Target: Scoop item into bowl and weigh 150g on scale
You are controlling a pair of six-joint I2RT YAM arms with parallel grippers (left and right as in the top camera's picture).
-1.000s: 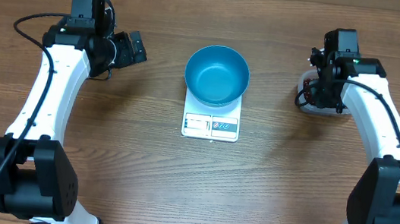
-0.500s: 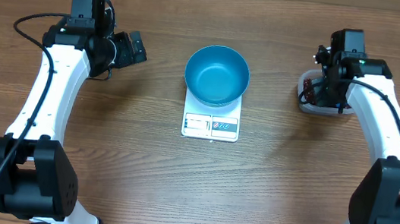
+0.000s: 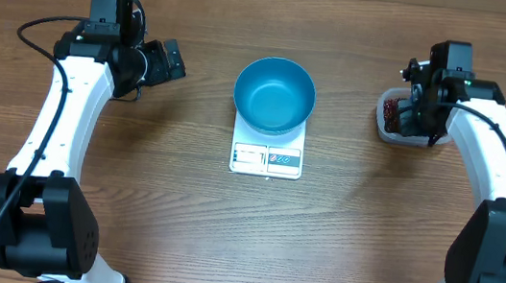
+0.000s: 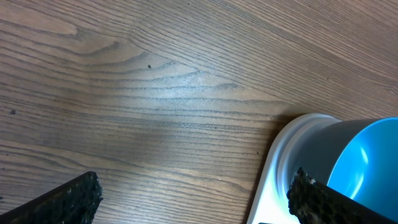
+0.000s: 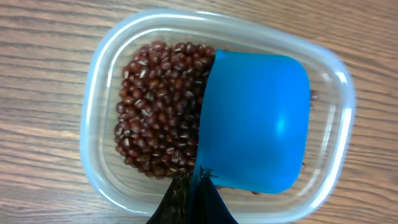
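Right claw (image 5: 193,200) clamps scoop (image 5: 255,124) in tub (image 5: 94,93); beans (image 5: 155,112) beside scoop, beneath claw.

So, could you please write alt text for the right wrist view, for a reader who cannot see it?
A clear plastic tub on a wooden table holds red-brown beans heaped at frame left and a blue scoop at frame right. The right gripper, at the bottom edge, is shut on the scoop.
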